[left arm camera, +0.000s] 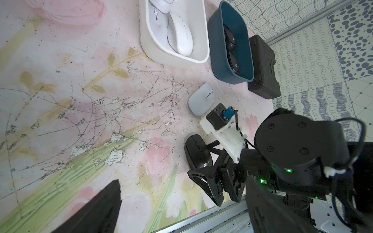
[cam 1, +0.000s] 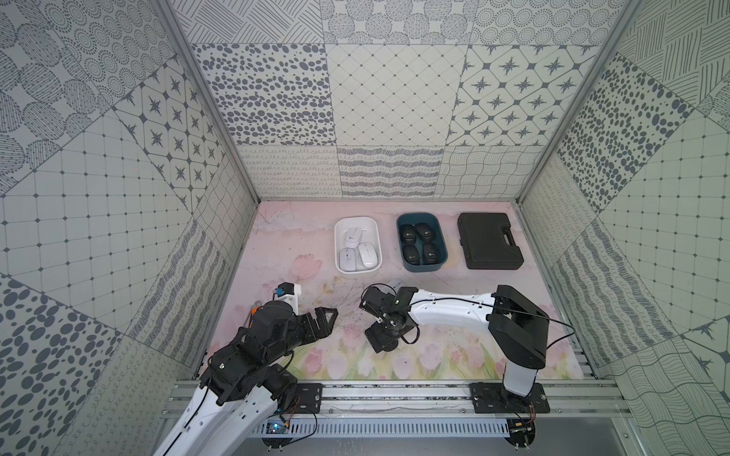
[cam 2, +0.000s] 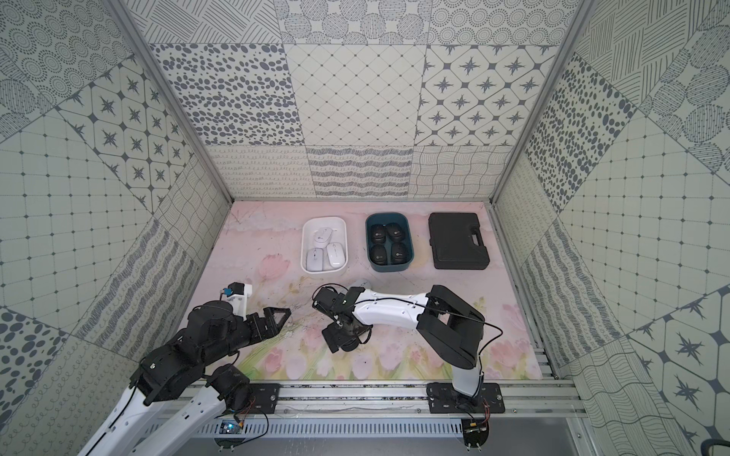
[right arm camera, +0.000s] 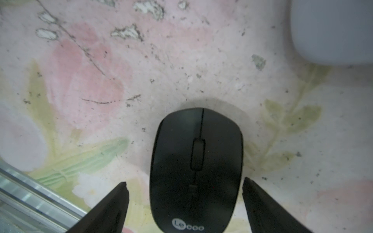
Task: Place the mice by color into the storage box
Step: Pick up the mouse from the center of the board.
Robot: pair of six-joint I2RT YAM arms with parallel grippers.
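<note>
Looking down in both top views, a shallow, round-cornered white plastic tub (cam 1: 337, 248) at the back of the pink flower-printed surface (cam 1: 276, 244) holds three glossy white oval mice (cam 1: 365, 254). Beside it, a deeper teal-blue plastic tub (cam 1: 424, 269) holds four matte black oval mice (cam 1: 409, 236), and a black hard case with a handle (cam 1: 490, 241) lies on that tub's other side. The left pincer (cam 1: 330, 316) hangs released and empty over bare surface, while the right pincer (cam 1: 381, 335) points down nearer the tubs, its tips hidden under the wrist. In the left wrist view, a fourth white mouse (left arm camera: 199, 100) lies on the surface in front of the teal-blue plastic tub, with a fifth black mouse (left arm camera: 196, 153) close by. In the right wrist view, the right pincer's fingers (right arm camera: 113, 205) stand spread on either side of that black mouse, a gap at each side, gripping nothing.
</note>
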